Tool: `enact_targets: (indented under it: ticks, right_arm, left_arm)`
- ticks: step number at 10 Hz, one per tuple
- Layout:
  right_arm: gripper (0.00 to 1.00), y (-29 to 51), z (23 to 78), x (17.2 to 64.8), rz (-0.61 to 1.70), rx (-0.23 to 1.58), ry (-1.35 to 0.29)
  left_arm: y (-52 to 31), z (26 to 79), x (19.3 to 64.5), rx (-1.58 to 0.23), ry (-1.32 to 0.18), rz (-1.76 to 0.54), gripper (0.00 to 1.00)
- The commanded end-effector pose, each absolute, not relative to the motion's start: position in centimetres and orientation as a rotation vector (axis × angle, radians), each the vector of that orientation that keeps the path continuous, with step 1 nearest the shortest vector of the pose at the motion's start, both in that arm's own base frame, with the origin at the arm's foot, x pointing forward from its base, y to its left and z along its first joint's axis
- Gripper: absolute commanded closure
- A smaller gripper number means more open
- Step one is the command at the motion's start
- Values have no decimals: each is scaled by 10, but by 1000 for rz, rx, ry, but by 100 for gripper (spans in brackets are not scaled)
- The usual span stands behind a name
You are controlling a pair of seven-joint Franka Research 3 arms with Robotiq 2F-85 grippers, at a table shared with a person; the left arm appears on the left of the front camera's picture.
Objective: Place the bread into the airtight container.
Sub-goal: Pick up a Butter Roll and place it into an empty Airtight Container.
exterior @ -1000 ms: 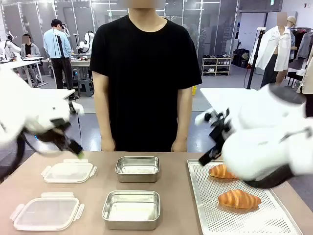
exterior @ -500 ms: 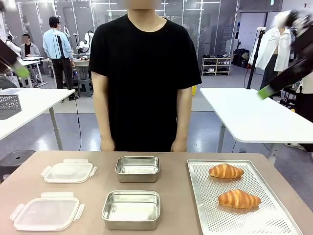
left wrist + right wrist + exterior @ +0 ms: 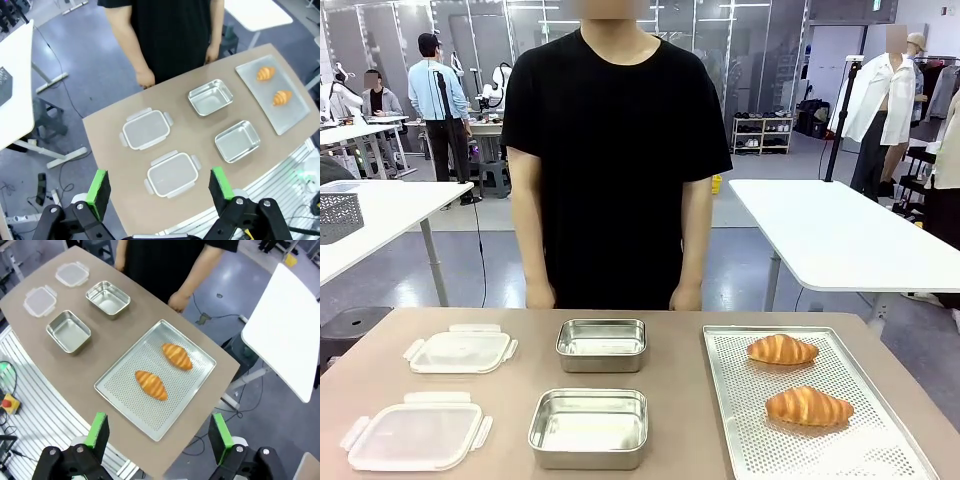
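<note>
Front view showed a brown table with a person standing at its far side, arms hanging, hands just beyond the edge. A perforated tray lay at the right, with both pieces of bread on it: the far bread near the far end, the near bread closer in, the two apart. Mid-table sat two open steel containers, the far container and the near container, neither with anything inside. At the left lay two clear lids flat on the table, the far lid and the near lid.

From the left wrist, the left gripper hung high over the table's near left side, fingers spread wide and gripping nothing. From the right wrist, the right gripper hung high over the right end, near the tray, fingers likewise spread wide and gripping nothing.
</note>
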State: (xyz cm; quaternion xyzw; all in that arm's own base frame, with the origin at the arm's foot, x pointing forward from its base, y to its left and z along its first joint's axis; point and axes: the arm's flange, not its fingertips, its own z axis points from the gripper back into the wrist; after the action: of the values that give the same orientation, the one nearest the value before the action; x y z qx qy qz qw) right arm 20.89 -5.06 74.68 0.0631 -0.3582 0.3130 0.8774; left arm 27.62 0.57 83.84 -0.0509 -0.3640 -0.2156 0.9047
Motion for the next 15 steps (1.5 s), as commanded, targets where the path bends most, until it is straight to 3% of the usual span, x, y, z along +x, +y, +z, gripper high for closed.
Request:
enact_targets:
  ticks: [1,5,6,15]
  right_arm:
    - [0,-56,761,197,642,82,-766]
    - [0,-59,769,192,633,95,-780]
    - [0,-59,769,192,633,95,-780]
    - [0,-59,769,192,633,95,-780]
  left_arm:
    - [2,827,258,-98,-744,-442,0]
    - [-7,811,231,-86,-835,-458,0]
    - [-2,827,241,-96,-772,-470,0]
    - [-2,827,241,-96,-772,-470,0]
